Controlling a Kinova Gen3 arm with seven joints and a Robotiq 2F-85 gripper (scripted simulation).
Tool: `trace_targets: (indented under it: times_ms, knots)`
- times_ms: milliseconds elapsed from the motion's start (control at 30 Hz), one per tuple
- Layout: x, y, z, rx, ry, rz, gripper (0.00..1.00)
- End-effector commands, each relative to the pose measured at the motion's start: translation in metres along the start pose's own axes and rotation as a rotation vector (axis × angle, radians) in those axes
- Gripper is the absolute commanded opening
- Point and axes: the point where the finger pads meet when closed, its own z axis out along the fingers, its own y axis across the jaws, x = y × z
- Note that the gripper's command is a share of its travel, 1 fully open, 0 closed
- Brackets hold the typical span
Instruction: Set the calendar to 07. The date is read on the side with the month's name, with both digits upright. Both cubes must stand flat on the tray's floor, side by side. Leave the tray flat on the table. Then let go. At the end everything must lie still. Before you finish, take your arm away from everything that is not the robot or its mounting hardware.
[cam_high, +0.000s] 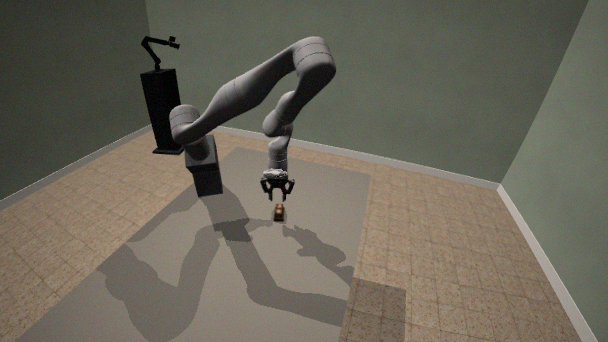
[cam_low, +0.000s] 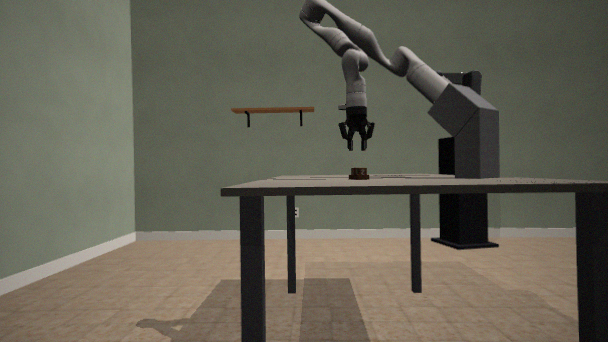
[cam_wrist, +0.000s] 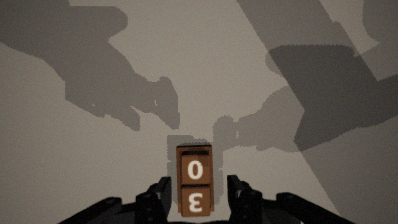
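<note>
Hand (cam_low: 357, 145) hanging well above the tabletop (cam_low: 300, 188), fingers parted, released, gripping nothing. Calendar tray (cam_low: 359, 173) sitting flat on the tabletop directly below, near the middle. Two brown cubes (cam_wrist: 194, 185) side by side in it, top faces showing 0 (cam_wrist: 195, 170) and 3 (cam_wrist: 195, 201) from the wrist view. Month side not readable from here.

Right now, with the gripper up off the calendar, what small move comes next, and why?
Probably rise further, away from the calendar. The wrist view shows top faces reading 0 on the farther cube and 3 on the nearer one, both sitting in the small brown tray. The open black gripper hangs empty above it. Which side faces show cannot be read, but the cubes likely stay as they are while the arm withdraws.
</note>
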Motion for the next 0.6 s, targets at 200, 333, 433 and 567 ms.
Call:
trace_targets:
  times_ms: [200, 333, 433, 567]
  knots:
    - [-0.0017, -0.0050, -0.0071, 0.013, -0.006, 0.001, 1.00]
    - [-0.0017, -0.0050, -0.0071, 0.013, -0.006, 0.001, 1.00]
    - [-0.0017, -0.0050, -0.0071, 0.013, -0.006, 0.001, 1.00]
    - [-0.0017, -0.0050, -0.0071, 0.013, -0.006, 0.001, 1.00]
